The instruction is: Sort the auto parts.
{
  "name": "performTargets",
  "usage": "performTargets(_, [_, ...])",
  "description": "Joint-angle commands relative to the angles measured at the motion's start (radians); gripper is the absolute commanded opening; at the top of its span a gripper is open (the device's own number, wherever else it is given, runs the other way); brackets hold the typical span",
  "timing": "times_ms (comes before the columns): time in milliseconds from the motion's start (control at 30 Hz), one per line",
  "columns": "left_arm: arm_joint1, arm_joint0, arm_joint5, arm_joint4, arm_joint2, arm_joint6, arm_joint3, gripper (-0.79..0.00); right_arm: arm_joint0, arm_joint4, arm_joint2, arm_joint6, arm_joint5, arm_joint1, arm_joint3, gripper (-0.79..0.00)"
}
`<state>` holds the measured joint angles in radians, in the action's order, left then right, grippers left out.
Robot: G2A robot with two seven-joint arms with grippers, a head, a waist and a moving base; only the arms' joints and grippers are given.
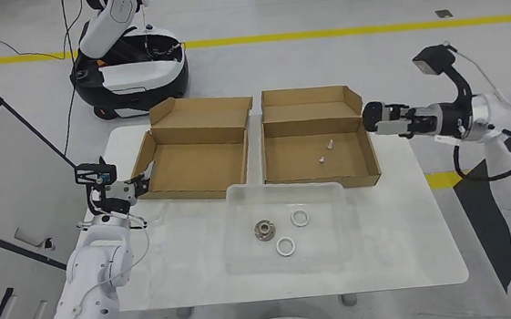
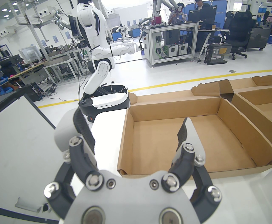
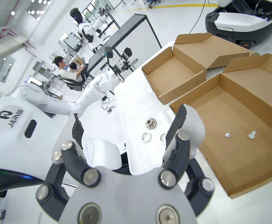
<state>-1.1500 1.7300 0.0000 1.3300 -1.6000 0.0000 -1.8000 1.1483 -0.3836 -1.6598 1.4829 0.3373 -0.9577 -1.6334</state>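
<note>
**Position of parts.** The unsorted parts lie in the clear tray (image 1: 329,244) at the robot's edge of the tabletop (image 1: 409,238). A flanged hub (image 1: 264,229) sits toward the tray's left side. The first ring (image 1: 301,217) lies to the right of the hub, and the second ring (image 1: 287,246) lies closer to the robot. All three lie flat and apart from one another. The hub rests on its flange with the bore facing up.

**Cartons.** The left carton (image 1: 197,165) and the right carton (image 1: 292,161) stand side by side just beyond the tray. The right carton holds two small fasteners (image 1: 321,159).

**Claw state.**
- The left claw (image 2: 133,131) is just outside the left wall of the left carton. Its jaws are spread wide and it grips nothing.
- The right claw (image 3: 128,125) is beside the right wall of the right carton, toward that carton's far end. Its jaws are also spread and it carries nothing.

**Governing relation.** Both claws are well apart from the tray. To reach it, each must travel inward, back toward the robot, and then down.
- The hub appears nearer to the left claw.
- The first ring appears nearer to the right claw.
- The second ring lies roughly between the two.

No part shows a long axis from above, so wrist rotation looks uncritical. A vertical descent over the chosen part is probably sufficient.
</note>
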Motion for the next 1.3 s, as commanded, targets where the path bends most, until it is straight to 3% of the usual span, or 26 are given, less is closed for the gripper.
performTargets(0, [0.0, 0.0, 0.0, 0.0, 0.0, 0.0, 0.0, 0.0, 0.009, -0.055, -0.028, 0.01, -0.01, 0.007, 0.013, 0.0])
performTargets(733, [0.001, -0.005, -0.018, 0.028, 0.006, -0.016, -0.024, 0.0, 0.013, -0.09, -0.037, 0.014, -0.014, 0.009, 0.023, 0.0])
performTargets(833, [0.004, -0.007, -0.043, 0.091, 0.019, -0.112, -0.092, 0.0, 0.013, -0.09, -0.037, 0.014, -0.014, 0.009, 0.023, 0.0])
performTargets(1033, [0.01, -0.031, -0.181, 0.118, 0.061, -0.346, -0.257, 0.0, 0.013, -0.09, -0.037, 0.014, -0.014, 0.009, 0.023, 0.0])
performTargets(1267, [0.013, -0.115, -0.32, 0.132, 0.145, -0.608, -0.353, 0.0, 0.013, -0.09, -0.037, 0.014, -0.014, 0.009, 0.023, 0.0])
